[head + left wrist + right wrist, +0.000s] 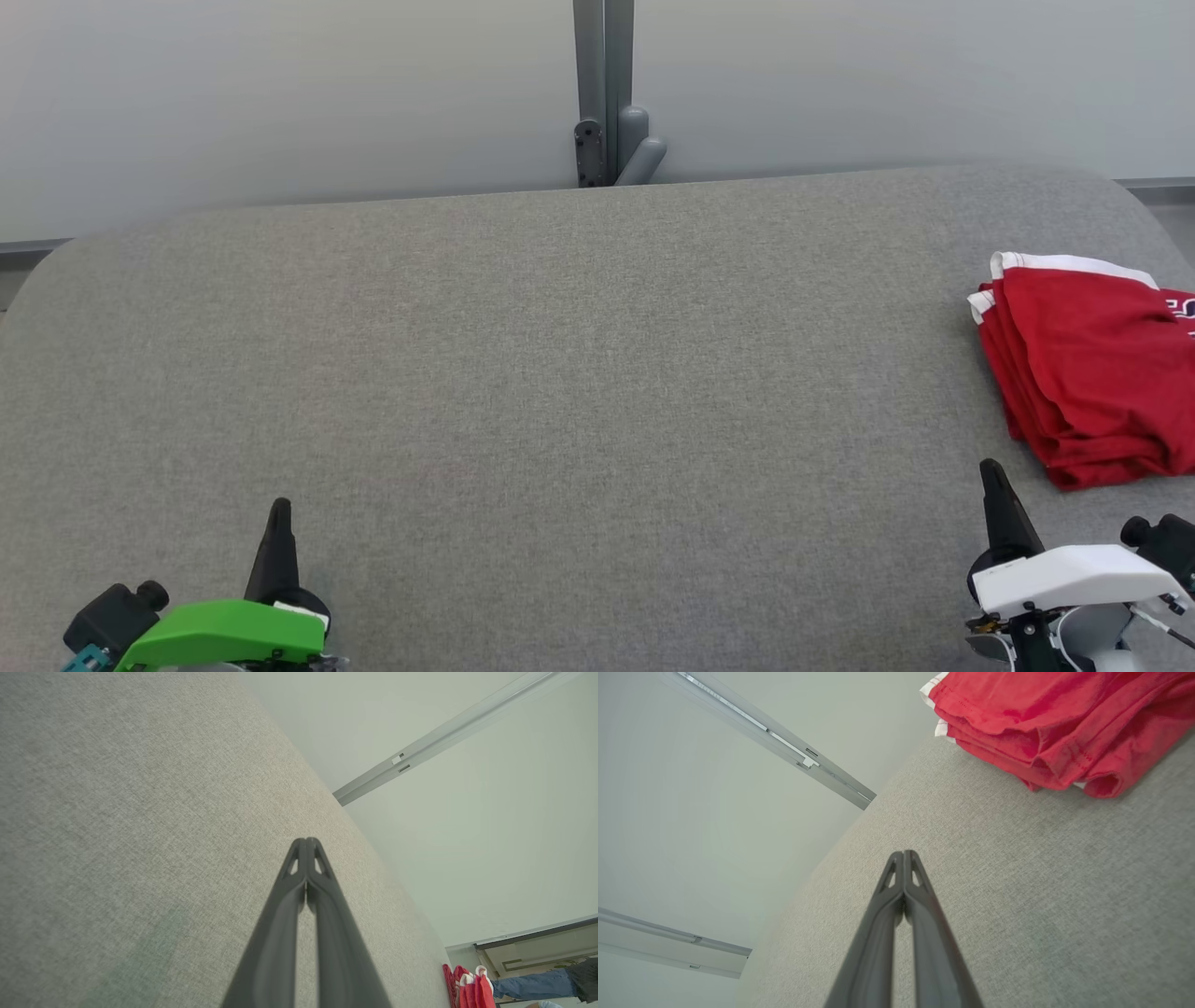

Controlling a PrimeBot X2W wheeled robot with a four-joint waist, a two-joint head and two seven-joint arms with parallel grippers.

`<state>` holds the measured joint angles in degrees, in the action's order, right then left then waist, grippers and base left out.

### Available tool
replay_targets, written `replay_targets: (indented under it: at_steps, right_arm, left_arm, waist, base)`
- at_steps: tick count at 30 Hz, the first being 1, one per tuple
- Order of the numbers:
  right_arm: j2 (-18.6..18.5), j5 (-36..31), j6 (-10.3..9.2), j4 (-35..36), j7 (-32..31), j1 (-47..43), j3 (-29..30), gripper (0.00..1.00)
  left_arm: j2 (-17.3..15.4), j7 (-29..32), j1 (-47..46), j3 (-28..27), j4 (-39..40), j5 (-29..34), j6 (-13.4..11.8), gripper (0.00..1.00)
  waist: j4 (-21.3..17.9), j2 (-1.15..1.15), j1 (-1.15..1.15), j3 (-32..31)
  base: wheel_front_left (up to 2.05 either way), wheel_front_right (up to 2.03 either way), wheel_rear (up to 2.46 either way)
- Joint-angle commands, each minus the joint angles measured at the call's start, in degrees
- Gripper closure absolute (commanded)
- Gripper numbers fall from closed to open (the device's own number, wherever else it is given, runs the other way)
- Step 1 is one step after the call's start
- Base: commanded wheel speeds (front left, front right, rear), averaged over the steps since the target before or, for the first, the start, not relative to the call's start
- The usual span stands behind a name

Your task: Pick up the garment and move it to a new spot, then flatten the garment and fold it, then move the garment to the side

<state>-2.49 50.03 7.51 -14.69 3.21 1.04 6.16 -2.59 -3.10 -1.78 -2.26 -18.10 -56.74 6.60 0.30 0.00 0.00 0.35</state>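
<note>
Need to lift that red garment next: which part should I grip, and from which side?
Probably the near corner of the red garment, where its stacked folds bulge off the table, coming from the front-left with the right gripper, which sits closest. Its jaws are shut, so open them first.

The left gripper (279, 511) and right gripper (990, 471) are both closed and empty, dark fingers pressed together, pointing forward.

A grey fabric-covered table (523, 355) bears a folded red garment (1088, 364) at its right edge.
</note>
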Motion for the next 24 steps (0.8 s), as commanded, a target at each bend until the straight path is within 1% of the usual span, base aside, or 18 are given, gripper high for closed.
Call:
replay_targets:
  at_steps: [1,24]
  right_arm:
    - [-0.4,1.6,0.0,0.8,-0.3,1.3,0.2,1.0]
    - [-0.4,17.2,0.0,0.7,-4.0,3.1,0.4,1.0]
  left_arm:
    - [-0.2,0.3,-1.4,-0.5,0.9,-1.2,0.3,1.0]
    - [-0.3,4.0,-3.1,-1.9,1.9,-14.5,0.5,1.0]
  waist:
    - [0.0,0.0,0.0,0.0]
    - [-0.1,0.0,0.0,0.0]
  base:
    - [0.0,0.0,0.0]
    - [0.0,0.0,0.0]
